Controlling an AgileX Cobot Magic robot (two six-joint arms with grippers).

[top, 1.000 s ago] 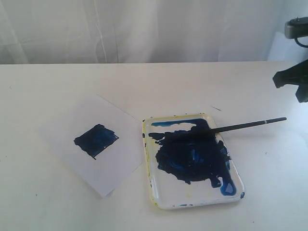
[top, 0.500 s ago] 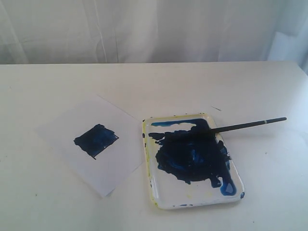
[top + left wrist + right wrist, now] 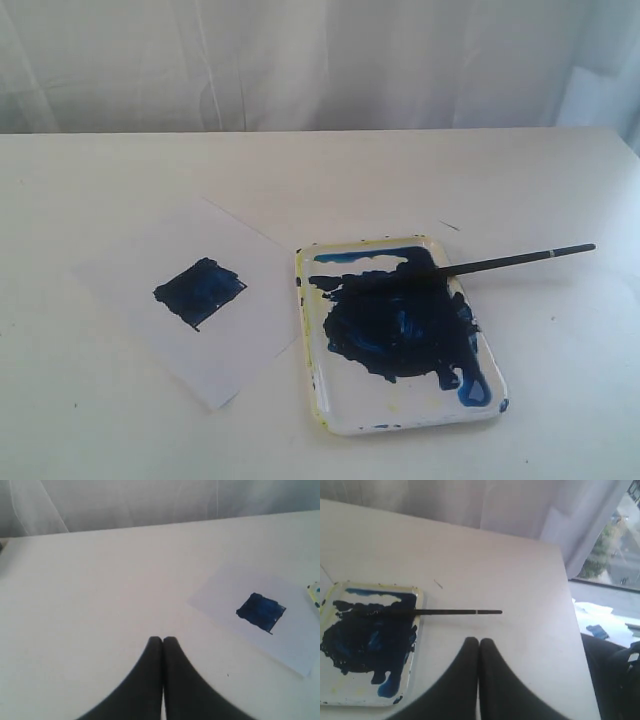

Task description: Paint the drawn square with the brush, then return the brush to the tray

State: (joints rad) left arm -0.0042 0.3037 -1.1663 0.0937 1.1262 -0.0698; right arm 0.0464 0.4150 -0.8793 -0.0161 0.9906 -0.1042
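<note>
The drawn square [image 3: 199, 291] on the white paper sheet [image 3: 185, 300] is smeared dark blue all over; the left wrist view shows the drawn square [image 3: 261, 611] too. The brush [image 3: 470, 266] lies across the tray [image 3: 405, 420], tip in the blue blotch, handle sticking out past the right rim over the table. The brush [image 3: 450, 612] and the tray [image 3: 350, 692] also show in the right wrist view. My left gripper [image 3: 162, 640] is shut and empty, well away from the paper. My right gripper [image 3: 479, 641] is shut and empty, well away from the brush handle. Neither gripper appears in the exterior view.
White curtain hangs behind the white table [image 3: 320, 180]. In the right wrist view the table's edge [image 3: 572, 610] runs close by, with a window and clutter beyond it.
The black right arm, seen at the exterior view's right edge one second ago, has left that view. The brush, tray and paper have not moved.
</note>
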